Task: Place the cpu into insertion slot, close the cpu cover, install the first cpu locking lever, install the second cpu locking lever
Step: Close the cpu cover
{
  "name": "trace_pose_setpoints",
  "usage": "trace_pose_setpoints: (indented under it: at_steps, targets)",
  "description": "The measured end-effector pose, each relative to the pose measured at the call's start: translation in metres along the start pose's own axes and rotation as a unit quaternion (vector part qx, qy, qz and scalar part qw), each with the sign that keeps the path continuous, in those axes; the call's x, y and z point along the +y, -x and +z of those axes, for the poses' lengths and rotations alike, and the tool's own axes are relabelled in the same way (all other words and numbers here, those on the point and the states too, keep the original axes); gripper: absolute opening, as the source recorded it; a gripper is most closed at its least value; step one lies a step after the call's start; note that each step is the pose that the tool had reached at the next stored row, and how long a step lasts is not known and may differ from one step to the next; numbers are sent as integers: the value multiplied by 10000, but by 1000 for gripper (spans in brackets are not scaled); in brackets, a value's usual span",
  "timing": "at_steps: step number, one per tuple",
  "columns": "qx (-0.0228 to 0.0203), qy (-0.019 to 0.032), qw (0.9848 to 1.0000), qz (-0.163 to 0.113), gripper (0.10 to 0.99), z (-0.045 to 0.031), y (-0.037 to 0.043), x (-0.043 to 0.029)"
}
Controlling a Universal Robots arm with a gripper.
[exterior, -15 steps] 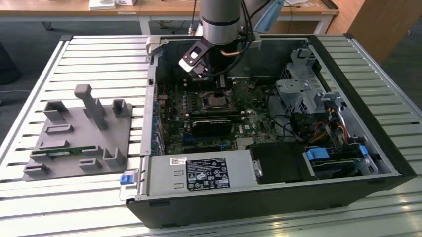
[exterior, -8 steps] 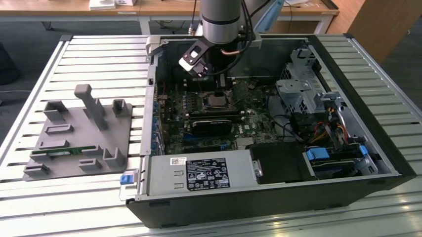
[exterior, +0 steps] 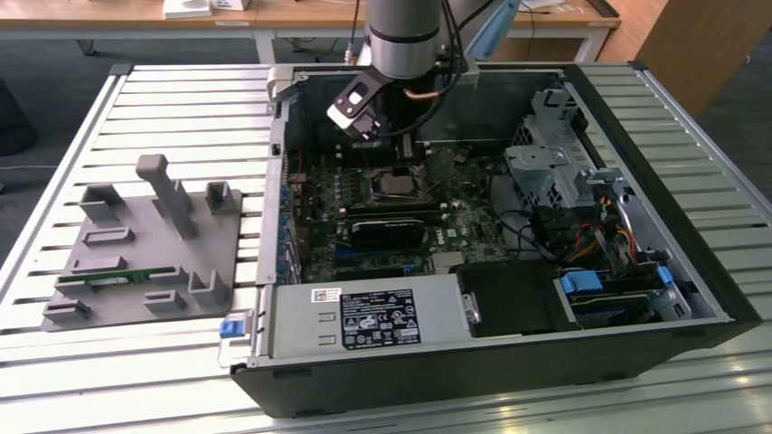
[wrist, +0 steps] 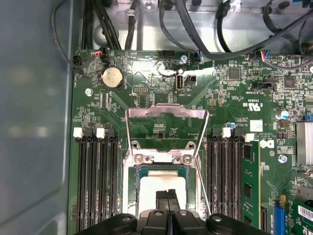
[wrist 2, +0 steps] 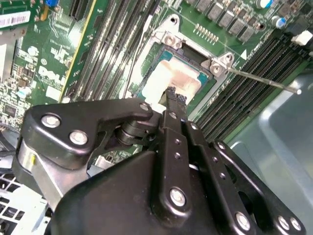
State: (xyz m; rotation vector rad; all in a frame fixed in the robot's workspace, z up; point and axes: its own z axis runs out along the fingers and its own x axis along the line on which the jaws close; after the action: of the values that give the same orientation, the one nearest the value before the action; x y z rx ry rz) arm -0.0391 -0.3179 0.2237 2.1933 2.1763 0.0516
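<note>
one cpu, one open cover, one claw

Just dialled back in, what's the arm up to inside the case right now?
The arm has its tool shut, tip on or just above the cpu, which lies in the insertion slot. The cpu cover is open, tilted back off it, and one locking lever sticks out unlatched.

Robotics lab/workshop: slatted alu bench, open PC case, grey parts jig, desks in bkgd.
</note>
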Motion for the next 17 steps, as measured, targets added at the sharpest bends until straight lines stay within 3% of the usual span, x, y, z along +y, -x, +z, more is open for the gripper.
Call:
trace_pose_setpoints:
  at_steps: [3, 7, 10, 17]
  targets:
    - [26, -5, 10000, 2, 106, -4, 2, 7]
    - [91, -22, 10000, 5, 106, -1, 3, 42]
    - [92, -27, 10000, 6, 106, -18, 4, 46]
    - [100, -29, 9999, 6, 106, -151, 7, 55]
